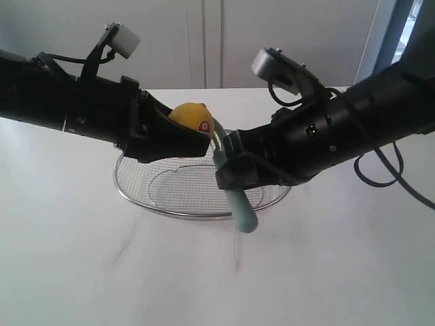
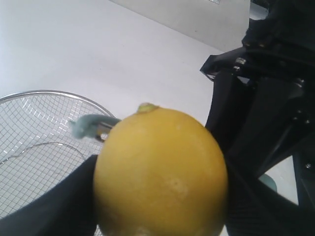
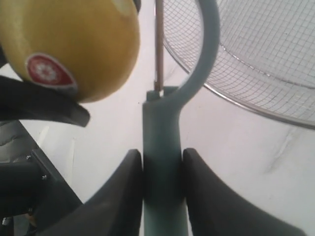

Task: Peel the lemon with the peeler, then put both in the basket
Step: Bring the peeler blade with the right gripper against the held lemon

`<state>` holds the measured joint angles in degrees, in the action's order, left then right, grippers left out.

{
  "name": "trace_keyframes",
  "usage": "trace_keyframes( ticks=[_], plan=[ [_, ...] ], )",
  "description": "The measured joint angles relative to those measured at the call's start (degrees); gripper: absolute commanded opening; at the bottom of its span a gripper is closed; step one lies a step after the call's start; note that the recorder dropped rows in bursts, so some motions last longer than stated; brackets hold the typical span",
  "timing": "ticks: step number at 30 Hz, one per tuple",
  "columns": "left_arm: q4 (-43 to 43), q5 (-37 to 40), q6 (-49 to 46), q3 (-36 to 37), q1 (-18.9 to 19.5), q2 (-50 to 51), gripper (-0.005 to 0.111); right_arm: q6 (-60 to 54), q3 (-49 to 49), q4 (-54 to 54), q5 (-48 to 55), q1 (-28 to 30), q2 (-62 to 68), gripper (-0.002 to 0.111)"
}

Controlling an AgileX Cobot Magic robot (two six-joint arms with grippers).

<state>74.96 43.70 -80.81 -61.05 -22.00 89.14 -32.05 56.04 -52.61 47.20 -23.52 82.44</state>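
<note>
My left gripper (image 1: 194, 136) is shut on the yellow lemon (image 1: 192, 117), holding it above the back left of the wire basket (image 1: 143, 193). The lemon's red sticker (image 3: 47, 71) faces the right wrist camera. The lemon (image 2: 160, 172) fills the left wrist view between dark fingers (image 2: 54, 206). My right gripper (image 1: 228, 166) is shut on the teal peeler (image 1: 234, 190), whose handle hangs down over the basket's front rim. The peeler head (image 3: 204, 54) and metal blade (image 3: 158, 44) stand close beside the lemon (image 3: 74, 44); contact cannot be told. The peeler tip (image 2: 91, 126) pokes out behind the lemon.
The basket (image 3: 256, 59) rests on a white table (image 1: 88, 272). A white wall and cupboard doors (image 1: 204, 41) stand behind. A black cable (image 1: 380, 170) loops under the right arm.
</note>
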Motion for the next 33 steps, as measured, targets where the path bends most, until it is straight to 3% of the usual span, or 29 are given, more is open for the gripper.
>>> trace_keyframes(
  ticks=[18,33],
  plan=[
    [0.0,0.0,0.0,0.0,0.0,0.0,0.0,0.44,0.0,0.72,-2.39,0.0,-7.16,0.0],
    [0.0,0.0,0.0,0.0,0.0,0.0,0.0,6.87,0.0,9.06,-3.99,0.0,-4.46,0.0]
  ],
)
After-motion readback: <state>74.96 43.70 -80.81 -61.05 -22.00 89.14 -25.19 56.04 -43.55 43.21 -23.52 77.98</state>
